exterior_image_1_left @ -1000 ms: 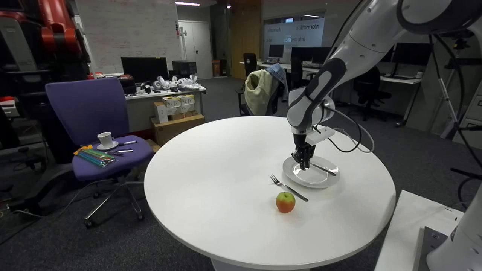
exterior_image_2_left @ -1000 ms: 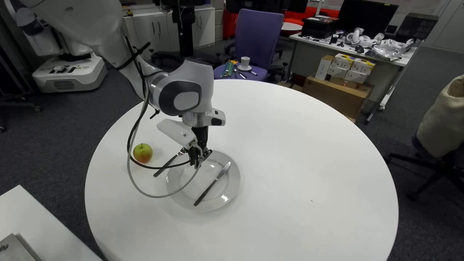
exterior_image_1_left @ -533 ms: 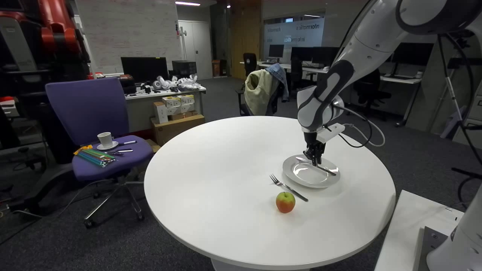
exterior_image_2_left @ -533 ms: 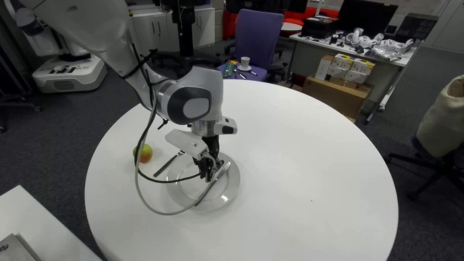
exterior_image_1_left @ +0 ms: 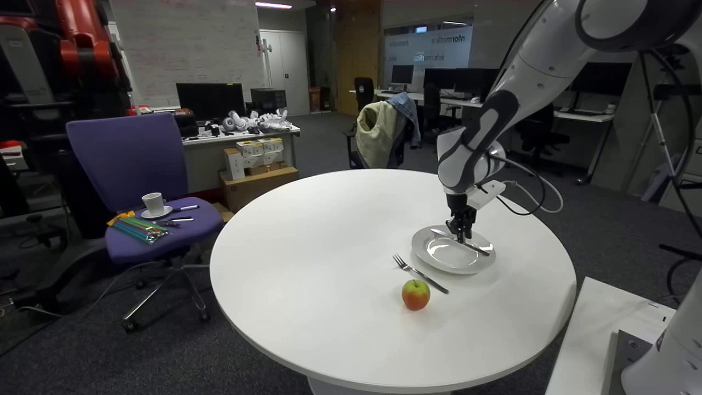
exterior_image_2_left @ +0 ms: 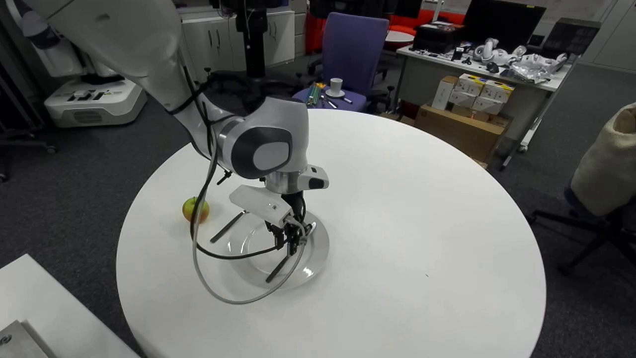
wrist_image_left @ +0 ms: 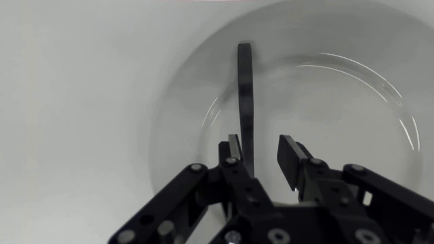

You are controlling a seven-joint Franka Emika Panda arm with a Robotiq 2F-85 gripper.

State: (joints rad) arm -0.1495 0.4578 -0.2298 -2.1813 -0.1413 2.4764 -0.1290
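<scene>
Both exterior views look slantwise down over the desk (exterior_image_1_left: 307, 247) from well back, sharing most of it, the apple (exterior_image_1_left: 415, 295) and the purple chair (exterior_image_2_left: 354, 54). The wrist view faces nearly straight down past the hand (wrist_image_left: 260, 145), close above the plate (wrist_image_left: 352, 112), which all three share.

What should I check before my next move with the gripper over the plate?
1. Gripper open: ok, a gap shows between its fingers.
2. Knife lined up with that gap: ok, its handle runs between the fingers in the wrist view.
3. Knife centred: not ok, it appears nearer one finger.
4. Contact with knife or plate: cannot tell.
5. Fork and apple off the plate: ok, both lie on the table.
6. Grey cable clear of the plate: cannot tell, it loops across it in an exterior view.
</scene>
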